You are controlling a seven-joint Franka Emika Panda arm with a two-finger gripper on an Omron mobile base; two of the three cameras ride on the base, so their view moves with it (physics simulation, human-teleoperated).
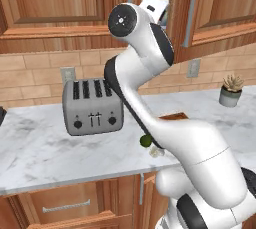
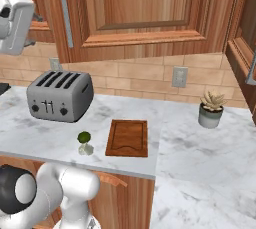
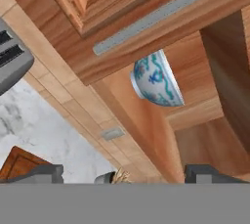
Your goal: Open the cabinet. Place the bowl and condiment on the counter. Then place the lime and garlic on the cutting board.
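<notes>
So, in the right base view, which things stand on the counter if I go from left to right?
toaster → lime with the garlic just below it → cutting board → potted plant, all on the counter.

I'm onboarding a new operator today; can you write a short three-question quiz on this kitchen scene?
1. True or false: the lime and garlic already lie on the cutting board.
2. Multiple choice: where is the bowl? A) on the counter B) inside the opened cabinet C) on the toaster
3. Fill in: the tool has its fingers spread ____ and holds nothing.

Key: 1 false, both sit on the marble just left of the board; 2 B; 3 open.
</notes>
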